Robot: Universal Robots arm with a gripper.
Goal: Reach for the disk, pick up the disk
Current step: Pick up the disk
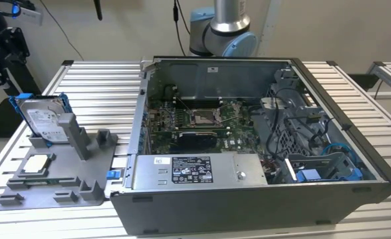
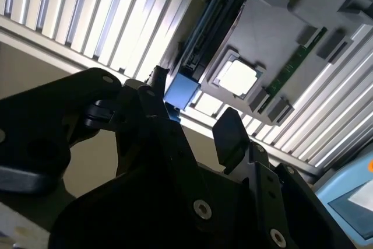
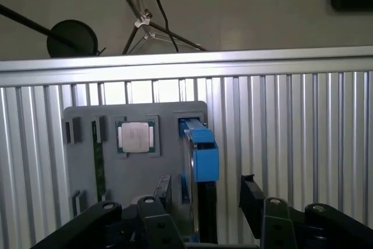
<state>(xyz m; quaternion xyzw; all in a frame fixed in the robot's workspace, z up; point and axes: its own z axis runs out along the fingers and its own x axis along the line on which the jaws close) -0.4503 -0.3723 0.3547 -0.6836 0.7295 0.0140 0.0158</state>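
The disk stands on edge in a slot of the grey holder at the exterior view's left, silver with a white label and blue rails. In both wrist views I look at it edge-on, a thin dark slab capped with blue plastic. My gripper is open and hovers above it, one black finger on each side of the disk's line and not touching it. Nothing is between the fingers.
A small square silver chip and a green memory stick sit in the same holder beside the disk. An open computer case stands on the slatted metal table at the exterior view's right. The table edge lies just beyond the holder.
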